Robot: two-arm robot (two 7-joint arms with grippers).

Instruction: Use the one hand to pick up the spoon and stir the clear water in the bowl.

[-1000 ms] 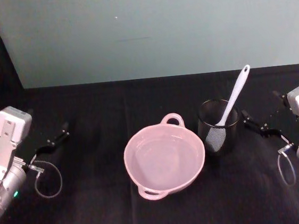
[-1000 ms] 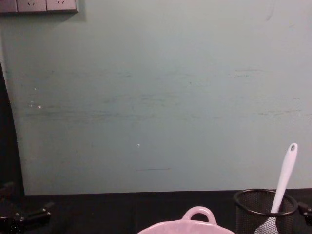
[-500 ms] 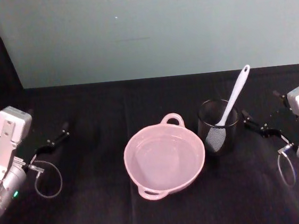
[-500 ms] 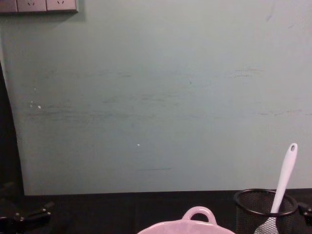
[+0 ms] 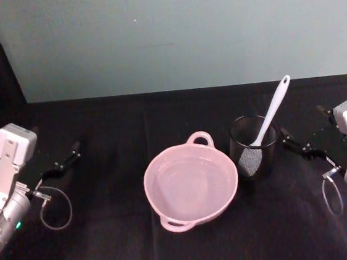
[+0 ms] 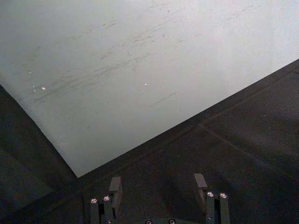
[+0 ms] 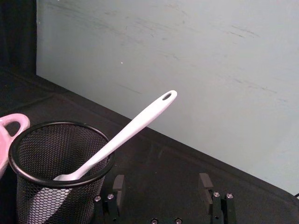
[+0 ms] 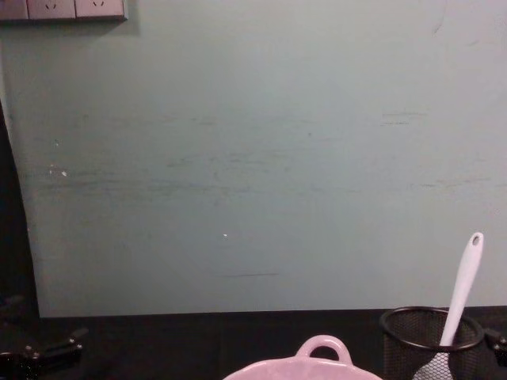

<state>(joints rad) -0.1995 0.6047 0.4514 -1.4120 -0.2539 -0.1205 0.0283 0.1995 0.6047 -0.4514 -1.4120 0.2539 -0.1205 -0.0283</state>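
Note:
The pale pink bowl [image 5: 147,183] holds clear water at the middle of the black table; its loop handle on the bowl [image 8: 323,341] peeks up in the chest view. The white spoon [image 5: 271,111] leans in the black mesh cup [image 5: 255,154] just right of the bowl, handle up and to the right. The spoon [image 7: 133,127] shows close ahead of my right gripper [image 7: 161,185], which is open and empty. That right gripper [image 5: 299,144] rests right of the cup. Far left of the bowl, my left gripper [image 5: 62,164] is open too, and the left gripper [image 6: 158,186] holds nothing.
A pale green wall [image 5: 175,30] closes off the back edge of the table. The mesh cup [image 8: 432,339] stands close beside the bowl. Black cloth [image 5: 116,235] stretches between the bowl and each arm. Cable loops hang by both wrists.

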